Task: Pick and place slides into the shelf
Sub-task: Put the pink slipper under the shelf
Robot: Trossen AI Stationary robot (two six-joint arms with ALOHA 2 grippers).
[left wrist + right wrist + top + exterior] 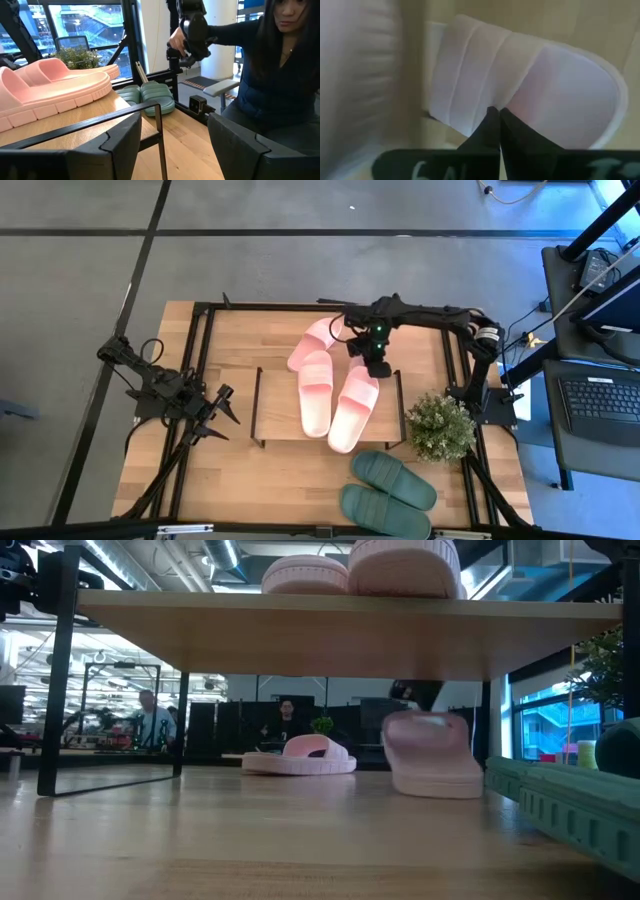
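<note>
Although the table (230, 480) carries six slides, only two of them sit on the shelf (275, 395) so far: a light pink pair lying side by side across its wooden top, one slide (314, 392) toward nine o'clock and its partner (354, 406) toward three o'clock. That puts the job, as I judge it, about a third done. A dark green pair (388, 492) waits on the table at roughly five o'clock from the shelf, untouched. Another pink slide (312, 342) lies on the table at twelve o'clock from the shelf. In the low view a fourth pink slide (432, 752) shows under the shelf board, with something dark just above it; whether it hangs or rests there I cannot tell. A potted plant (440, 426) stands at three o'clock. The right gripper (377, 366) hovers near the shelf's twelve-o'clock edge, its fingertips pressed together over a pink slide (530, 90) in its wrist view, not visibly pinching it. The left gripper (222, 412) waits at nine o'clock, fingers spread, holding nothing.
</note>
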